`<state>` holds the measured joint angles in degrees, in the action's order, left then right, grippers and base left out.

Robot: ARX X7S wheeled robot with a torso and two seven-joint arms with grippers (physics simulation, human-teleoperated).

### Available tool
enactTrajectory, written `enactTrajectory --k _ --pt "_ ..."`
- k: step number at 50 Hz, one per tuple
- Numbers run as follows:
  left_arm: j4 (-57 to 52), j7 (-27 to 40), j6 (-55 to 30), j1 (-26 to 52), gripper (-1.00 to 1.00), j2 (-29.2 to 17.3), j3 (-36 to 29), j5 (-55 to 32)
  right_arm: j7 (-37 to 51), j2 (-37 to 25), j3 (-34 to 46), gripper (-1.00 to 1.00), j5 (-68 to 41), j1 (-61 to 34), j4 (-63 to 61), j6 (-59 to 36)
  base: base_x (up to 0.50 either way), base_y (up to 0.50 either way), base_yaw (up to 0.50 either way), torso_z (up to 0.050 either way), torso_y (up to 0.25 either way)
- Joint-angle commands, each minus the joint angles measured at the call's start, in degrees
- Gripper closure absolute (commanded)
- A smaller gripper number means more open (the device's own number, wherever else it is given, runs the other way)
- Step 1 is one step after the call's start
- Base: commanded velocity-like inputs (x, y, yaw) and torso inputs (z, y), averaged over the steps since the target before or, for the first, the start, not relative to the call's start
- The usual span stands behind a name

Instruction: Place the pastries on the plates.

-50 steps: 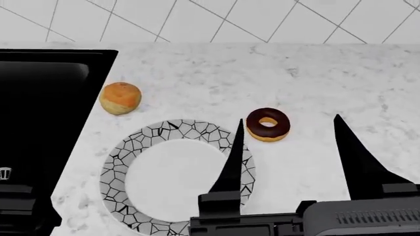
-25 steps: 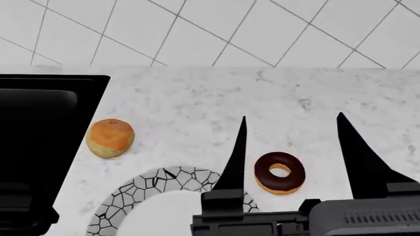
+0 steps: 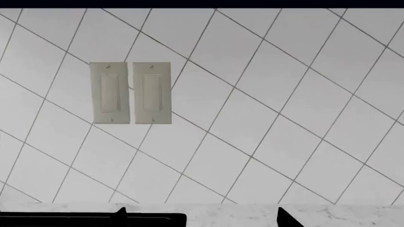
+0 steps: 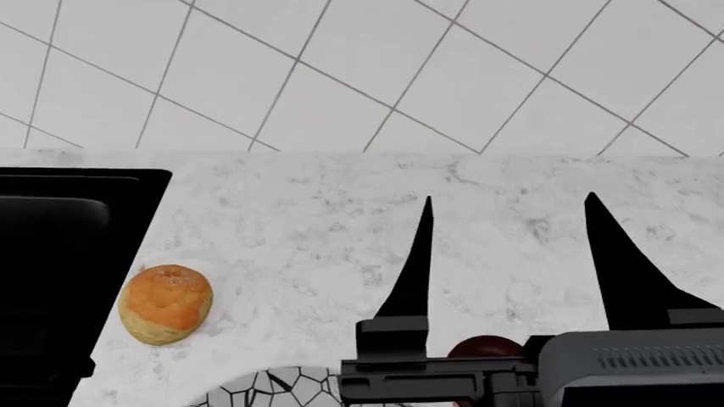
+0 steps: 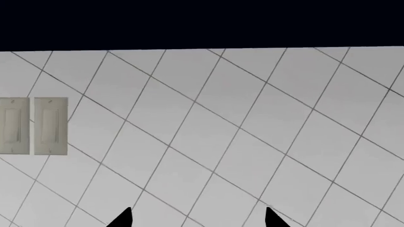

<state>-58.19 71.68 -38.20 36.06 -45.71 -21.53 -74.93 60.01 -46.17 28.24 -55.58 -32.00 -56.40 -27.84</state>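
The head view best shows the bench (image 4: 339, 220): a marble top running to a tiled wall (image 4: 339, 68) at its far edge. On it a golden bun (image 4: 165, 303) sits near the left end, just beside a black inset appliance (image 4: 57, 271), touching no plate. At the near edge a sliver of the white mosaic-rimmed plate (image 4: 266, 388) shows, with nothing visible on that part. A dark rounded chocolate doughnut (image 4: 484, 346) peeks out behind the right gripper (image 4: 509, 208), whose jaws stand wide apart and upright, holding nothing.

The left wrist view shows what the head view lacks: two pale wall switches (image 3: 130, 92) side by side on the tiles, and the tips of the left gripper (image 3: 200, 215), spread apart and empty. The right wrist view catches the same switches and two separated fingertips (image 5: 271, 218) against the tiles.
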Motion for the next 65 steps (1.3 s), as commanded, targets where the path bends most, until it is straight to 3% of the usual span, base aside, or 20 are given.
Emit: enactTrajectory --k 1,8,16,23,32,36,43,50,65 --pt "-0.65 1.81 0.18 1.45 -1.0 -0.74 -0.13 -2.17 2.06 -2.01 -1.34 -1.0 -3.88 -1.88 -1.36 -0.53 0.21 0.0 0.0 0.0 0.0" --pt "-0.13 1.54 0.31 1.4 -1.0 -0.62 -0.63 -2.09 1.12 -3.49 -2.46 -1.0 -6.4 -1.55 -0.01 0.85 0.14 0.0 0.0 0.0 0.0" --pt "-0.42 2.11 0.4 1.49 -1.0 -0.92 -0.88 -2.31 0.98 -9.4 -6.59 -1.0 -23.94 -8.11 6.03 0.48 0.0 0.0 0.0 0.0 0.0" --pt "-0.31 2.93 -0.13 2.56 -1.0 -0.73 -1.72 -3.46 -3.1 -13.56 -6.71 -1.0 -35.21 -17.51 14.94 -5.28 0.0 0.0 0.0 0.0 0.0" --pt "-0.67 3.9 0.44 3.45 -1.0 -1.53 -1.42 -5.49 -6.31 -14.56 -3.87 -1.0 -44.81 -23.13 26.43 -12.28 0.0 0.0 0.0 0.0 0.0" --pt "-0.63 3.75 0.56 3.21 -1.0 -1.7 -1.58 -5.33 -6.78 -14.13 -2.37 -1.0 -50.39 -27.42 31.58 -16.19 0.0 0.0 0.0 0.0 0.0" --pt "-0.08 3.73 0.65 3.58 -1.0 -2.16 -1.63 -6.05 3.16 -11.07 5.41 -1.0 -59.86 -38.6 40.84 -26.93 0.0 0.0 0.0 0.0 0.0" --pt "0.02 4.33 0.66 4.07 -1.0 -2.19 -1.85 -6.87 5.23 -9.53 8.71 -1.0 -66.9 -45.12 46.5 -32.52 0.0 0.0 0.0 0.0 0.0" --pt "-0.46 4.83 1.04 3.43 -1.0 -3.04 -2.0 -7.34 2.87 -3.8 16.44 -1.0 -69.61 -53.7 59.42 -44.52 0.0 0.0 0.0 0.0 0.0"
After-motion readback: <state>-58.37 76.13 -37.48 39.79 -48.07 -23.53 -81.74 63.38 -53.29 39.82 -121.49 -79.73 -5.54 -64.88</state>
